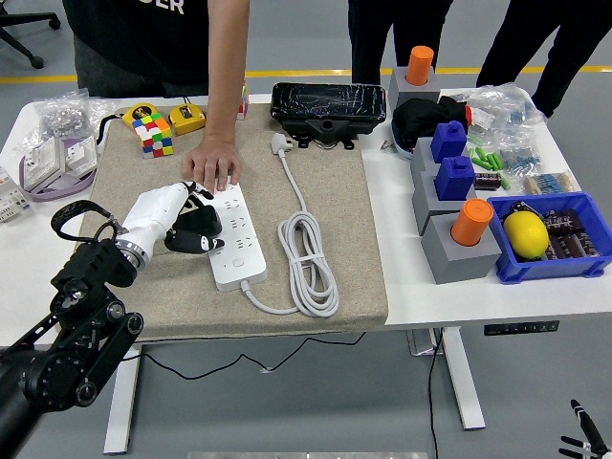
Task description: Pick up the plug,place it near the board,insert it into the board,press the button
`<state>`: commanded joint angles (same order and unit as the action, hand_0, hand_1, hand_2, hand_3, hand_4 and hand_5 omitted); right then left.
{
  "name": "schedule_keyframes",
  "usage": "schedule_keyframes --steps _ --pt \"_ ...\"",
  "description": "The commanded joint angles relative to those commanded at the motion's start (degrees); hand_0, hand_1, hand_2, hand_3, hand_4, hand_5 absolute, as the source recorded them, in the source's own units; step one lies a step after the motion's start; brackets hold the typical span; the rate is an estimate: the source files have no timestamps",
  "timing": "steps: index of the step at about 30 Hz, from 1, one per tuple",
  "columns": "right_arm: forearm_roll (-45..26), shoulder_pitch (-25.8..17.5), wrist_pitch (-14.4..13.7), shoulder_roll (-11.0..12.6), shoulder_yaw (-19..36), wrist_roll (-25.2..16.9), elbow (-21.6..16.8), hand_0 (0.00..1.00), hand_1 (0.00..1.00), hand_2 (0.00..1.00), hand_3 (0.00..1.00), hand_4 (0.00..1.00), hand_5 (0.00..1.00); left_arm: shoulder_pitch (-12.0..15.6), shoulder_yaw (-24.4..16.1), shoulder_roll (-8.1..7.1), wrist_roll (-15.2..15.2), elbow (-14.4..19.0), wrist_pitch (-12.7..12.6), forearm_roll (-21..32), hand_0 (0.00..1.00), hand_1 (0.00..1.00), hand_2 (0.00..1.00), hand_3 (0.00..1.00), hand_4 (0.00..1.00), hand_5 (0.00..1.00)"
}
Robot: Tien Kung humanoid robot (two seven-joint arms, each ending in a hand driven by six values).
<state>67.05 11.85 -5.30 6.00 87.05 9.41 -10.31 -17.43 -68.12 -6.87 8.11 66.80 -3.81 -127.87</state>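
On the worktop [478, 296] mat, our plug [198, 228] hung at the board [232, 234]'s left edge, held in our left hand [177, 222]. A person's hand [212, 164] steadied the board's far end. We judged tilted pins might miss and shove it aside.

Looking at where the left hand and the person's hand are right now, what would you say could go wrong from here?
The person's hand rests on the far end of the white power strip, right beside the left hand; the robot's fingers might bump it. The left hand sits at the strip's left edge holding the black plug, so a push could slide the strip across the beige mat towards its coiled cable.
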Motion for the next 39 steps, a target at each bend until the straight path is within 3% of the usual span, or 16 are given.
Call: schedule_keyframes --steps 12,13,25,26,31,32,39 --pt "0.0 -0.2 -0.1 0.1 0.0 -0.1 0.0 0.79 0.715 0.68 0.667 0.998 0.998 0.2 0.0 0.03 -0.2 -0.6 -0.5 -0.1 0.437 0.614 0.593 0.597 0.944 0.233" --pt "0.0 -0.3 0.0 0.0 0.0 -0.1 0.0 0.79 0.715 0.679 0.667 0.998 0.998 0.2 0.0 0.07 -0.2 -0.7 -0.7 -0.1 0.413 0.588 0.584 0.576 0.85 0.239" --pt "0.2 -0.3 0.1 0.0 0.3 -0.1 0.0 0.79 0.715 0.679 0.666 0.998 0.998 -0.1 -0.2 0.37 -0.5 -1.5 -2.1 -0.3 0.374 0.565 0.571 0.562 0.796 0.217" --pt "0.2 -0.3 0.1 -0.1 0.3 -0.2 0.0 0.789 0.715 0.679 0.666 0.998 0.998 0.0 -0.3 0.42 -0.4 -1.5 -2.0 -0.6 0.337 0.512 0.537 0.537 0.727 0.169" --pt "0.0 -0.2 0.0 -0.1 0.3 -0.3 0.0 0.789 0.715 0.679 0.666 0.998 0.998 -0.1 0.0 0.48 -0.2 -1.6 -1.7 -1.0 0.337 0.512 0.537 0.537 0.727 0.169" --pt "0.0 -0.2 0.0 -0.1 0.3 -0.3 0.0 0.79 0.715 0.679 0.666 0.998 0.998 -0.2 0.0 0.48 -0.1 -1.7 -1.6 -1.0 0.315 0.456 0.475 0.517 0.682 0.119" --pt "0.1 -0.4 0.0 -0.2 0.6 -0.2 0.0 0.79 0.715 0.679 0.667 0.998 0.998 -0.3 0.0 0.43 0.5 -1.3 -0.8 -2.1 0.309 0.446 0.441 0.493 0.658 0.094"
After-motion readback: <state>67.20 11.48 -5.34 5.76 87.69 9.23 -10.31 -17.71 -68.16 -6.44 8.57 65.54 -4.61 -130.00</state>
